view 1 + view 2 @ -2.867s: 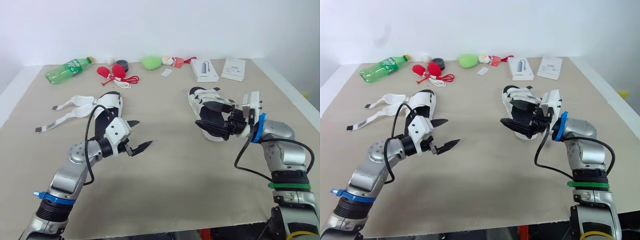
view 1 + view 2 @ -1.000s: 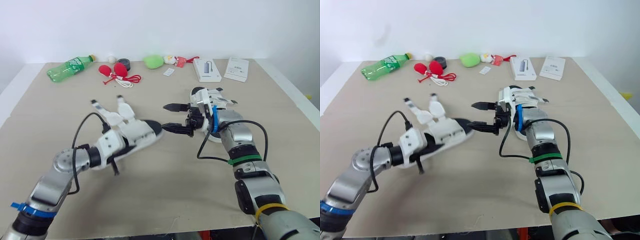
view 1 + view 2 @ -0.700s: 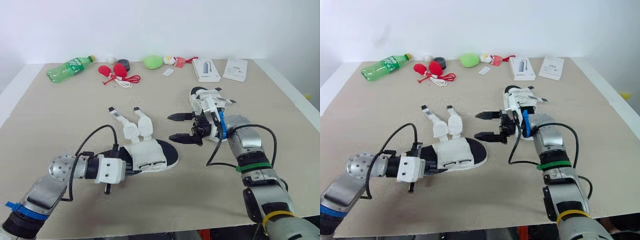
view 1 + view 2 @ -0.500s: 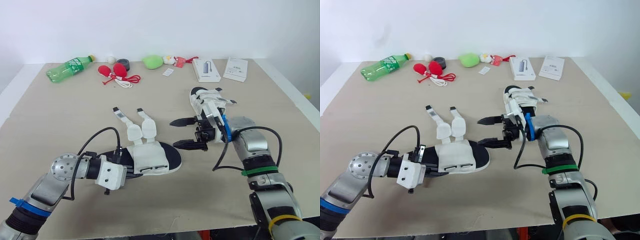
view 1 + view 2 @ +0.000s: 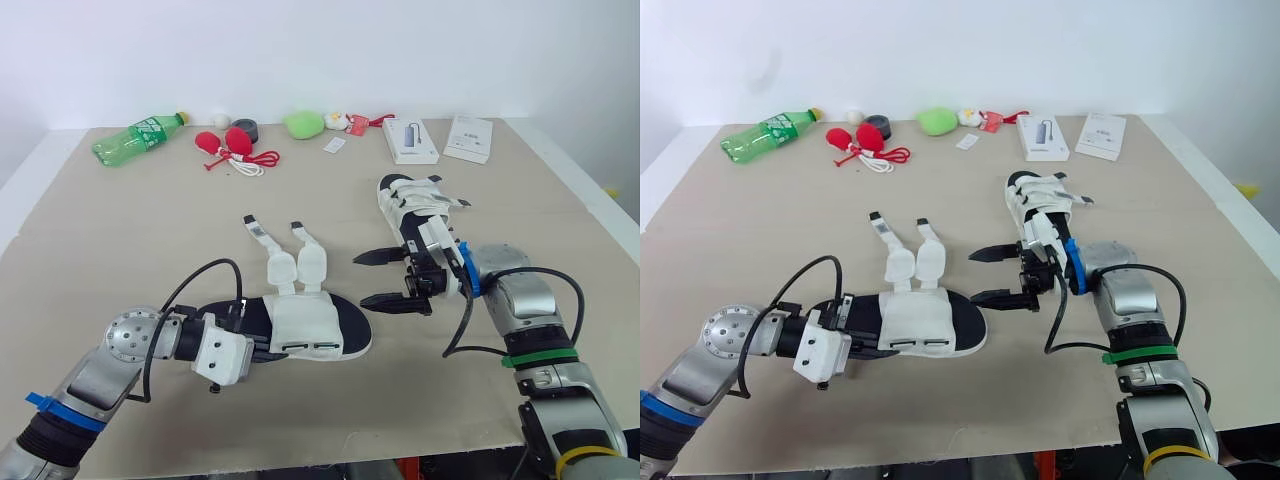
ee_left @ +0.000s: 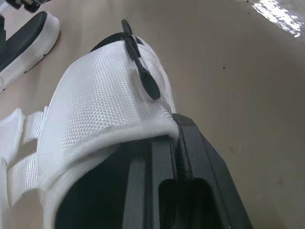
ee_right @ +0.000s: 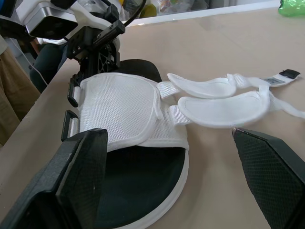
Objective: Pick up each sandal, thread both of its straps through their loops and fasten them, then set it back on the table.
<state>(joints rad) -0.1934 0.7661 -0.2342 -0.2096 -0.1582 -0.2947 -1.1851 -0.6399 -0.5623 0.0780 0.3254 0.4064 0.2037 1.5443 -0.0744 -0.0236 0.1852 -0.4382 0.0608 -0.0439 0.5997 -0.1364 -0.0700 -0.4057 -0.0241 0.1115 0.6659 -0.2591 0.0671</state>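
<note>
Two sandals, probably one done: the far sandal (image 5: 412,200) looks fastened. The near sandal (image 5: 312,325) is close to the front edge of the table (image 5: 120,250), rear edge of its white upper clamped in the left gripper (image 5: 250,346), loose straps (image 5: 290,262) splayed toward 12 o'clock, unthreaded. At its 3 o'clock the right gripper (image 5: 385,280) gapes wide, empty. Open room lies toward 10 o'clock.

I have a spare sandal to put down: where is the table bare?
Bare: the wide left stretch between the green bottle and the unfastened sandal; the right strip beside the second sandal, in front of the white boxes. Crowded: the back edge, and the centre around the open right tool.
</note>
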